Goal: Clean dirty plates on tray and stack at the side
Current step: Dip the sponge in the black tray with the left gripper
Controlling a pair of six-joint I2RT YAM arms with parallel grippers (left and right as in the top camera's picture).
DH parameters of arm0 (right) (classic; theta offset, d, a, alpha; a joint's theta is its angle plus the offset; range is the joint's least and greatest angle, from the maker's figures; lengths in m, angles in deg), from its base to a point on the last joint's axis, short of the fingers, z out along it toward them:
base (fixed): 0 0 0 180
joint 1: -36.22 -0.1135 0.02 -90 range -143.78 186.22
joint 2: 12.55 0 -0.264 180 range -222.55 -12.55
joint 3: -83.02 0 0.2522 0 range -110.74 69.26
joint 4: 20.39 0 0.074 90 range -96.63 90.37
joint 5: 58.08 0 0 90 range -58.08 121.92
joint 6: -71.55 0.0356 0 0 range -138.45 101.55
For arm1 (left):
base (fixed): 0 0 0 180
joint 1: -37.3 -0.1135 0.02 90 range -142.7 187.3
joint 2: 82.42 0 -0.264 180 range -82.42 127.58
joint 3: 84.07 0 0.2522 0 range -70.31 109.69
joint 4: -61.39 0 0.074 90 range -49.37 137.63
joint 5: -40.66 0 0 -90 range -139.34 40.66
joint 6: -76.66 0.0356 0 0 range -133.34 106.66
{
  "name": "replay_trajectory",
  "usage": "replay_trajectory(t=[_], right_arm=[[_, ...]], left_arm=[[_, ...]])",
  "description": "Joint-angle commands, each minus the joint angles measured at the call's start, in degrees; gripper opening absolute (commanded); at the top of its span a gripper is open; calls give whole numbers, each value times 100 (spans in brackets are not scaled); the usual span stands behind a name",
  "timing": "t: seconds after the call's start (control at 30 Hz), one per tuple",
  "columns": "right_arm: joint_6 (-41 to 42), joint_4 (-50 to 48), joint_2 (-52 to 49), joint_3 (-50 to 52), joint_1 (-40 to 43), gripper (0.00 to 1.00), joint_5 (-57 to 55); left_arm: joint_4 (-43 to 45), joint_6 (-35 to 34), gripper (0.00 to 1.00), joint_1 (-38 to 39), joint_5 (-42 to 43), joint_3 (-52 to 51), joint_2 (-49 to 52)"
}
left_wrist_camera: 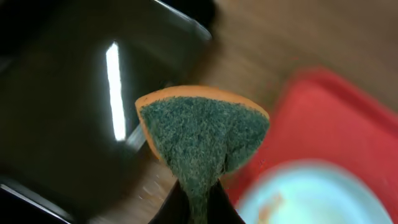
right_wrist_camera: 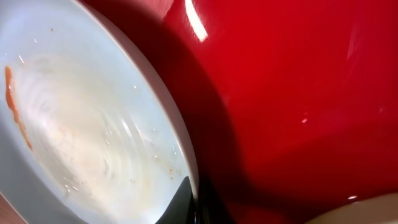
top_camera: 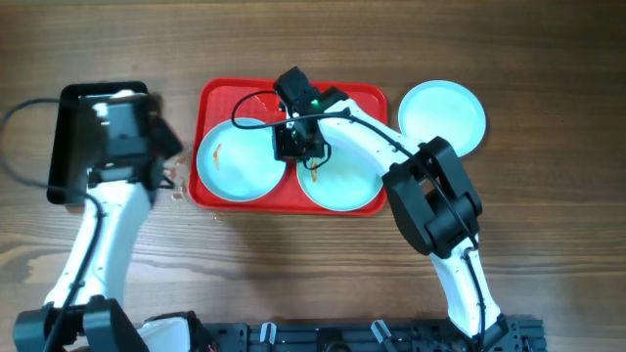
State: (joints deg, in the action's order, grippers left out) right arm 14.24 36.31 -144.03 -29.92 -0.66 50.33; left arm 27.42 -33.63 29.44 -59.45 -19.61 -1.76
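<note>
The red tray [top_camera: 293, 98] holds two plates, a left one [top_camera: 230, 166] with an orange smear and a right one [top_camera: 347, 186]. A third plate [top_camera: 442, 115] lies on the table to the tray's right. My right gripper [top_camera: 299, 147] sits where the two tray plates meet. The right wrist view shows that gripper [right_wrist_camera: 194, 208] shut on the rim of a smeared plate [right_wrist_camera: 87, 124], but not which plate it is. My left gripper [left_wrist_camera: 199, 208] hangs between the black tray and the red tray [left_wrist_camera: 339, 124], shut on a green-faced orange sponge [left_wrist_camera: 202, 127].
A deeper black tray [top_camera: 70, 147] stands at the left, partly under my left wrist [top_camera: 125, 132]. Small stains mark the wood [top_camera: 176, 186] beside the red tray's left edge. The right arm's elbow [top_camera: 435, 200] overhangs the table near the tray's right end.
</note>
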Motion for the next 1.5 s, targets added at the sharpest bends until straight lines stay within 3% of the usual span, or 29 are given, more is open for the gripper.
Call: replay_trajectory(t=[0.0,0.43,0.67,0.9,1.2,1.47], right_arm=[[-114,120,-129,28,-122,4,-79],[-103,72,-129,28,-444,4,-81],[-76,31,-129,28,-459,4,-79],[-55,68,-129,28,-459,4,-76],[-59,107,-129,28,-459,4,-79],[-55,-20,-129,28,-459,4,-79]], left_arm=[[289,-140,4,-645,-107,9,90],[1410,-140,4,-1694,195,9,1611],[1486,-138,4,-2083,219,9,1910],[1561,-140,4,-2194,1023,9,2280],[1639,-173,4,-2188,1311,26,1373],[1388,-417,4,-2188,2227,26,70]])
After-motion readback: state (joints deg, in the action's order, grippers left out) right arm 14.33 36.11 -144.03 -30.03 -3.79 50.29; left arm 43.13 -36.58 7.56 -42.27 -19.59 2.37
